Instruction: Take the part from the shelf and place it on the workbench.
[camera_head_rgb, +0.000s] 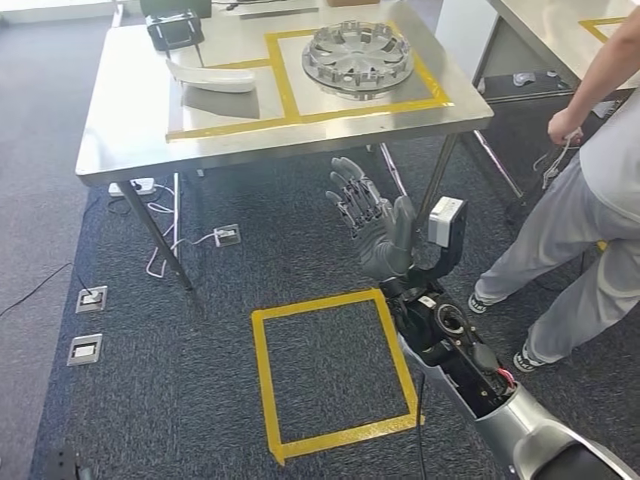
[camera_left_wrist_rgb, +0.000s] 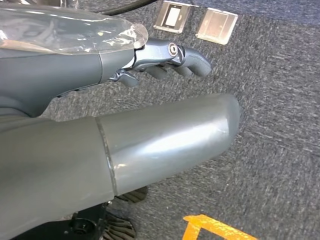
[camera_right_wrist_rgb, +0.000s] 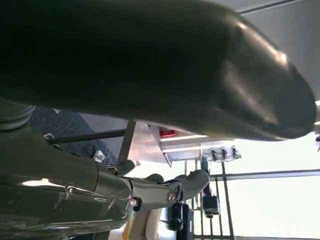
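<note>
Your right robot hand (camera_head_rgb: 370, 222) is upright, empty, fingers spread, below the steel surface (camera_head_rgb: 136, 120) edge. The wheel-cover part (camera_head_rgb: 358, 57) lies ahead on it, inside yellow tape. A person (camera_head_rgb: 581, 210) stands right; carpet (camera_head_rgb: 226, 400) lies behind.

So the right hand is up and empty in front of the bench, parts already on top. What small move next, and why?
Probably lower and draw back the right hand: its fingers are spread, holding nothing, raised before the workbench, where the round silver part and the white curved part already lie within the yellow tape outlines. Nothing seems left to place.
</note>
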